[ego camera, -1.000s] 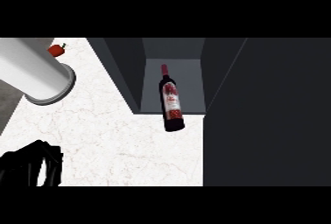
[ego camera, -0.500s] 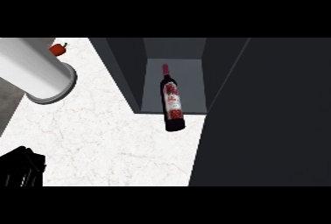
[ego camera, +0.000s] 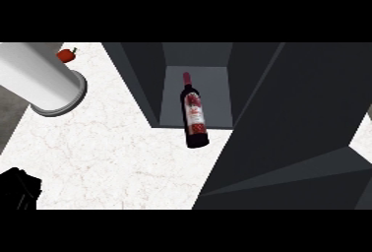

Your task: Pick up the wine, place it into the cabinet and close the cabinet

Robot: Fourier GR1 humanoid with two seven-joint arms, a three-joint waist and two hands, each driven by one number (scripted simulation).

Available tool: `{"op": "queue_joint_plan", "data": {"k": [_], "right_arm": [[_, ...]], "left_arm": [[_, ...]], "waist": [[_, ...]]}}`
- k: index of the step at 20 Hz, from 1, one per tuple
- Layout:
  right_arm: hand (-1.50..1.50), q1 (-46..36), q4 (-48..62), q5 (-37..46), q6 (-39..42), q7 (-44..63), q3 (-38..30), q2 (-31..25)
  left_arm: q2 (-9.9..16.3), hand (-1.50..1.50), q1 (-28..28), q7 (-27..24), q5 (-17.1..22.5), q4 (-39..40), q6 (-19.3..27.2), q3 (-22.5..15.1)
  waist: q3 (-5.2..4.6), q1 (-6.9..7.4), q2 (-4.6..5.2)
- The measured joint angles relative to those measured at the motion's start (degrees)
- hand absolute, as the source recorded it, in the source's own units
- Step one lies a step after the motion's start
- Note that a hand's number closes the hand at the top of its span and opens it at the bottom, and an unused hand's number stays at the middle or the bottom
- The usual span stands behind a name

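The wine bottle (ego camera: pixel 195 115), dark with a red and white label, is in the open compartment of the dark grey cabinet (ego camera: pixel 138 74). Its neck points to the back and its base shows at the compartment's front edge. No hand touches it. The cabinet's door (ego camera: pixel 298 123) is a broad dark panel that fills the right side of the view and reaches down to the lower edge. My left hand (ego camera: pixel 18 189) shows only as a black patch at the lower left corner, far from the bottle. My right hand does not show.
A large white cylinder (ego camera: pixel 40 81) stands at the upper left of the white marble counter (ego camera: pixel 109 157). A small red fruit (ego camera: pixel 67 55) sits beside it at the back.
My left hand has drawn back down and left toward the view's corner. The dark door's lower edge has swung further left across the counter. The bottle has stayed put.
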Motion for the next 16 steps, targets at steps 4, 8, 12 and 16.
{"op": "queue_joint_plan", "data": {"k": [4, 8, 12, 16], "right_arm": [[1.50, -11.0, 5.1, -2.1, -8.6, 1.8, 2.0, 3.7], [1.50, -20.1, 10.4, -4.2, -16.7, 1.2, 3.2, 5.1], [1.50, -28.9, 18.0, -7.6, -21.8, -0.9, 1.8, 5.6], [1.50, -34.6, 25.4, -10.3, -24.6, -5.0, 0.4, 5.9]], "left_arm": [[-0.5, 1.50, -0.3, 0.9, 0.1, 0.0, -0.9, 0.8], [-1.9, 1.50, -0.4, 0.8, -1.5, 0.8, -1.6, 1.0], [-2.4, 1.50, -0.1, 1.8, -1.4, 0.5, -2.9, 2.5], [-3.2, 1.50, -0.9, 3.3, -1.1, 0.8, -3.8, 3.6]], "waist": [[0.02, 0.00, 0.02], [0.03, -0.10, -0.01], [0.05, -0.08, 0.00], [0.05, -0.14, 0.04]]}}
